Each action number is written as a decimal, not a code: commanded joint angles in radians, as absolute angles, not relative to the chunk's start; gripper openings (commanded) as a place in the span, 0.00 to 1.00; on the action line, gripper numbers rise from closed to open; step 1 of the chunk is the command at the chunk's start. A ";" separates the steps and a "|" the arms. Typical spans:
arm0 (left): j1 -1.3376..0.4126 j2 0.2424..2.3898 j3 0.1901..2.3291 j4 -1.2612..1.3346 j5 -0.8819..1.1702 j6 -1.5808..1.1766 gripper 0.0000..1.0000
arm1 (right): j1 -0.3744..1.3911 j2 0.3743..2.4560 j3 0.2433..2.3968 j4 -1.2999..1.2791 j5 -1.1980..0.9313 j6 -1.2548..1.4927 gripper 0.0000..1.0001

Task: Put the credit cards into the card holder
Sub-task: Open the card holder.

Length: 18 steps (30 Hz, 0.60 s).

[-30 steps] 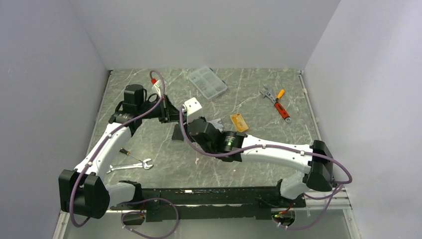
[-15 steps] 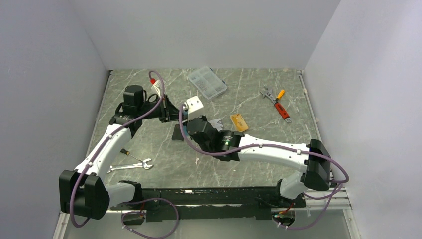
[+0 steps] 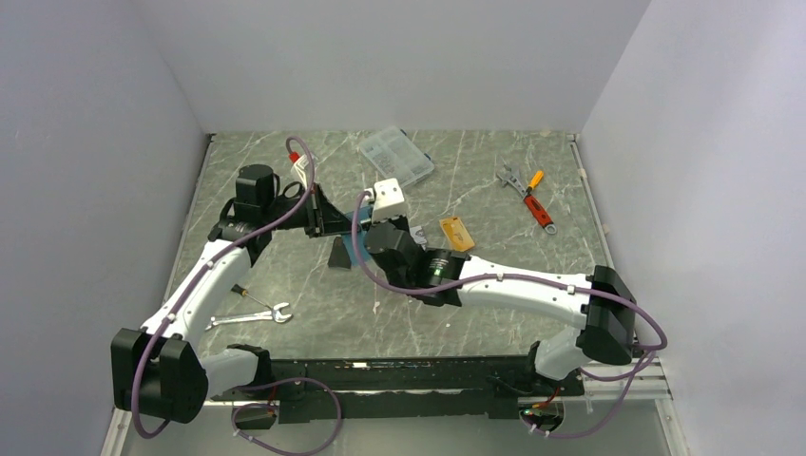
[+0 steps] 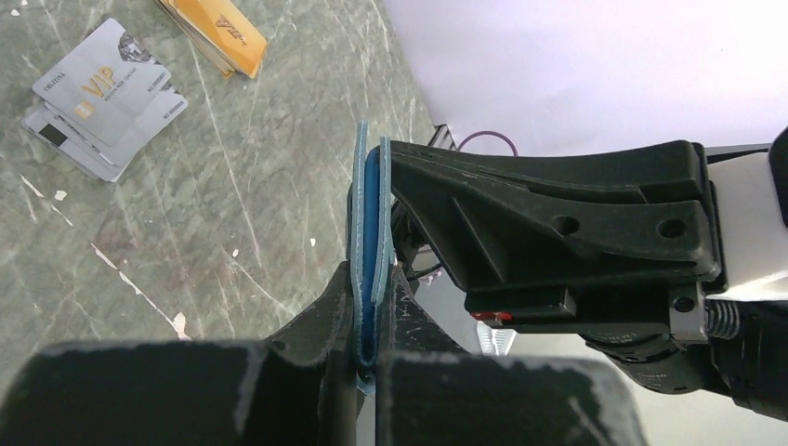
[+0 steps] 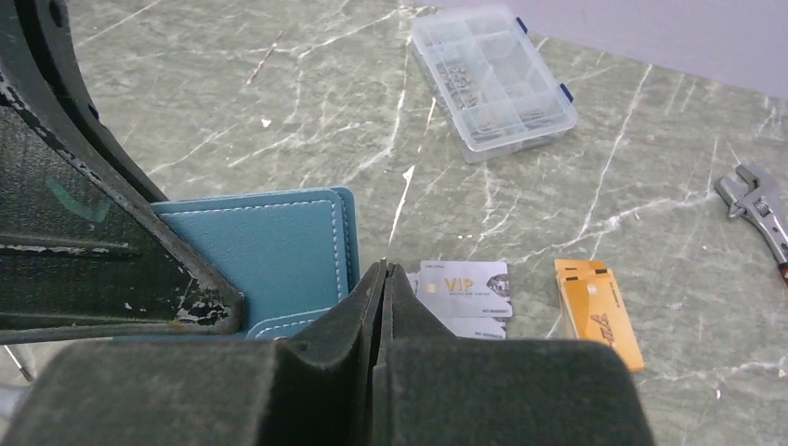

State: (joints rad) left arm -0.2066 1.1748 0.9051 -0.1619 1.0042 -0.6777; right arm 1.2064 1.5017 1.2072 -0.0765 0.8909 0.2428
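On the green marbled table [image 5: 279,111], ahead of both grippers, I had everything for the job within reach. The clear compartment box [image 5: 492,79] sat far ahead of the right gripper [image 5: 381,279], well apart from the rest. The teal card holder [image 5: 269,255] stood on edge just to the left of that gripper's tips; I could not tell whether they touched. The left gripper [image 4: 367,358] was clamped on the end where the holder's two leaves met, and the leaves were only a sliver apart. The right gripper's jaws were pressed fully together with nothing visible between them. The credit cards lay flat on the table just beyond the right gripper: silver-grey cards [image 5: 463,288] nearest, orange-gold cards [image 5: 599,311] further right. I saw no card in the holder.

I judged several risks. The cards were stacked and flat, so a pinch could lift two or skid off. The narrow gap could catch a card's edge. A sideways push could twist the holder out of the left grip.
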 commanded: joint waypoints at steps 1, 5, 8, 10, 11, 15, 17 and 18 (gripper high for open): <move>-0.209 1.144 0.909 -0.148 1.042 -0.692 0.00 | 1.204 1.443 1.187 -0.029 0.876 0.226 0.00; -0.209 1.148 0.913 -0.161 1.026 -0.683 0.00 | 1.204 1.384 1.153 -0.020 0.760 0.250 0.36; -0.208 1.147 0.914 -0.164 1.019 -0.677 0.00 | 1.204 1.349 1.135 -0.029 0.704 0.294 0.54; -0.209 1.146 0.910 -0.163 1.018 -0.677 0.00 | 1.206 1.345 1.125 -0.024 0.672 0.310 0.59; -0.209 1.147 0.910 -0.163 1.019 -0.677 0.00 | 1.206 1.349 1.128 -0.027 0.664 0.318 0.61; -0.209 1.145 0.914 -0.169 1.015 -0.671 0.00 | 1.207 1.389 1.151 -0.049 0.650 0.334 0.64; -0.209 1.143 0.912 -0.170 1.016 -0.671 0.00 | 1.209 1.398 1.152 -0.044 0.637 0.336 0.65; -0.209 1.142 0.911 -0.167 1.017 -0.674 0.00 | 1.209 1.403 1.155 -0.044 0.634 0.336 0.65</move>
State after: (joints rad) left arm -0.2062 1.1732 0.9051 -0.1852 1.0073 -0.6743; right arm 1.2030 1.3834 1.1355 -0.0593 0.6739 0.3103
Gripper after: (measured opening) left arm 0.078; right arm 0.644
